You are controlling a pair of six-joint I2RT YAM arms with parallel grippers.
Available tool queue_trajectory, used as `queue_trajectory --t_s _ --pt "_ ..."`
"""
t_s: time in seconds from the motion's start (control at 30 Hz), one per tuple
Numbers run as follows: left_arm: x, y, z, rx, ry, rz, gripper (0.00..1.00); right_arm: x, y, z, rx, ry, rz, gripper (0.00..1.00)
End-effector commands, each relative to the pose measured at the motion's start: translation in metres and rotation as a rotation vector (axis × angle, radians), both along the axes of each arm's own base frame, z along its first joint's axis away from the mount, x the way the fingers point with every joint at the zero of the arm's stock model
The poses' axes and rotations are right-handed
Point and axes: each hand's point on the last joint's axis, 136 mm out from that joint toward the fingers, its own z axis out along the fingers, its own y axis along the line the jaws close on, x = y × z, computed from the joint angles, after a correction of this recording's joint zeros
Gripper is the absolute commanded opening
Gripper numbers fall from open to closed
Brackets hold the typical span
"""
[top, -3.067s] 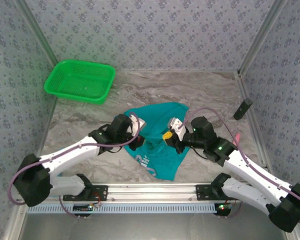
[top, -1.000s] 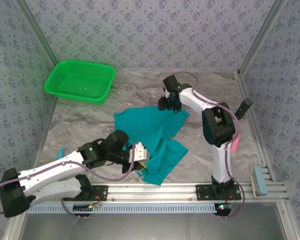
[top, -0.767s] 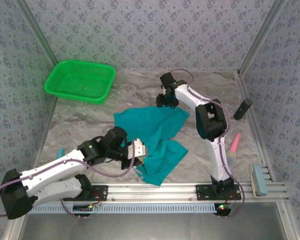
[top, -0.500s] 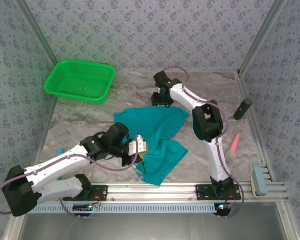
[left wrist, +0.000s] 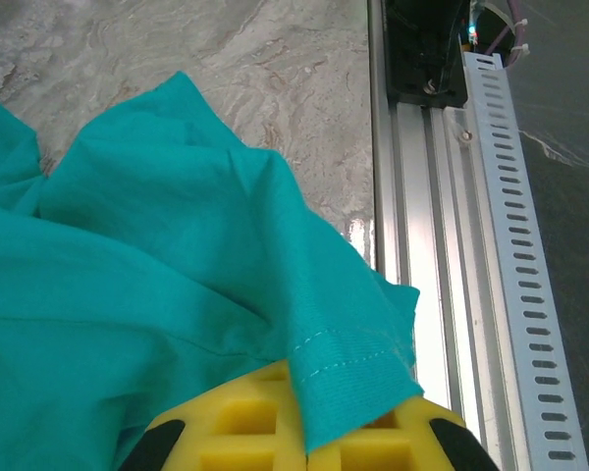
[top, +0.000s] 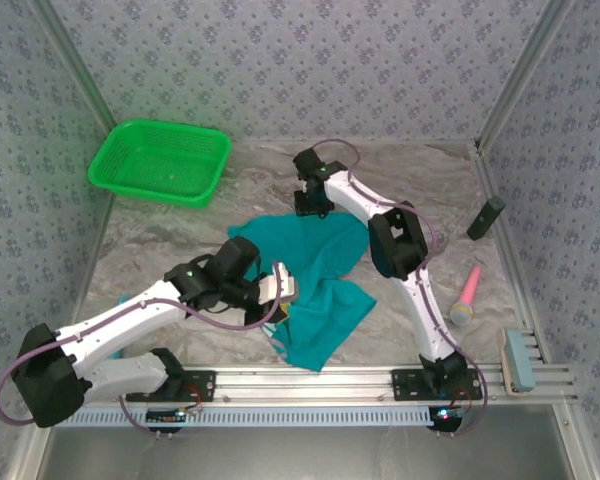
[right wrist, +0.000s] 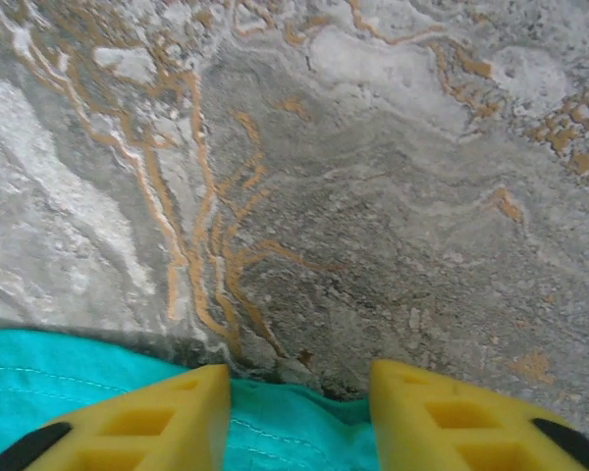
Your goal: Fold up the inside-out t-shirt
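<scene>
Shirt: The teal shirt (top: pixel 325 262) lies crumpled near the middle of the worktop (top: pixel 430 180). It is bunched up, not flat. One part reaches toward 6 o'clock, close to the rail (top: pixel 310 381).
Left fingers: The left fingers (top: pixel 285 292) are at the shirt's 9 o'clock side. They are clenched on the shirt. In the left wrist view a stitched hem goes down between the two yellow pads.
Right fingers: The right fingers (top: pixel 311 207) are at the shirt's 12 o'clock edge, with the arm reaching far out. They are released, with a gap between the two yellow tips. In the right wrist view the shirt's edge lies in that gap, and bare worktop is past it. Whether the tips touch the cloth cannot be told.
Basket: The green basket (top: pixel 160 160) sits at 10 o'clock, close to the shirt.
Black thing: A small black thing (top: pixel 486 218) leans at 3 o'clock by the side wall. What it is cannot be told.
Pink stick: A pink stick (top: pixel 464 297) lies at 4 o'clock, with a pale knob at its near end.
Blue block: A pale blue block (top: pixel 517 360) rests at 5 o'clock, at the right end of the rail.
</scene>
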Motion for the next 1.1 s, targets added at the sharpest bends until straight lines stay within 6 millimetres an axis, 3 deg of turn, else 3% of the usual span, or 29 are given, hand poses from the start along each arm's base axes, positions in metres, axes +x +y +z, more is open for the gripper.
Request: queue_trajectory --t_s 0.0,0.07,0.2,0.37,0.5,0.67,0.73,0.8,0.87,0.93,1.07 --pt "-0.001 -0.001 0.012 -0.035 0.012 -0.026 0.0 -0.004 -0.001 -0.011 -0.031 0.025 0.014 0.2" --pt "0.002 0.001 0.013 -0.041 0.014 -0.018 0.0 -0.002 0.0 -0.004 -0.022 0.013 0.019 0.06" --pt "0.007 0.004 0.018 -0.051 0.013 -0.011 0.0 0.005 -0.001 0.024 0.018 -0.026 0.01 0.0" --pt "0.011 0.002 0.043 -0.062 -0.037 -0.043 0.0 0.021 -0.011 0.091 0.109 -0.137 -0.038 0.0" --pt "0.011 -0.002 0.072 -0.086 -0.083 -0.106 0.0 0.033 -0.035 0.156 0.139 -0.268 -0.09 0.0" --pt "0.005 -0.003 0.117 -0.161 -0.246 -0.274 0.0 0.04 -0.089 0.251 0.118 -0.483 -0.192 0.0" --pt "0.016 0.0 0.133 -0.18 -0.353 -0.289 0.0 0.037 -0.111 0.29 0.114 -0.568 -0.228 0.0" --pt "0.04 0.008 0.153 -0.175 -0.475 -0.259 0.0 0.031 -0.139 0.332 0.091 -0.667 -0.285 0.0" --pt "0.067 0.019 0.184 -0.175 -0.59 -0.217 0.0 0.018 -0.165 0.376 0.083 -0.77 -0.337 0.0" --pt "0.081 0.027 0.21 -0.195 -0.669 -0.224 0.0 0.003 -0.184 0.411 0.084 -0.85 -0.373 0.0" --pt "0.084 0.029 0.236 -0.235 -0.738 -0.306 0.0 -0.033 -0.22 0.452 0.059 -0.936 -0.481 0.0"
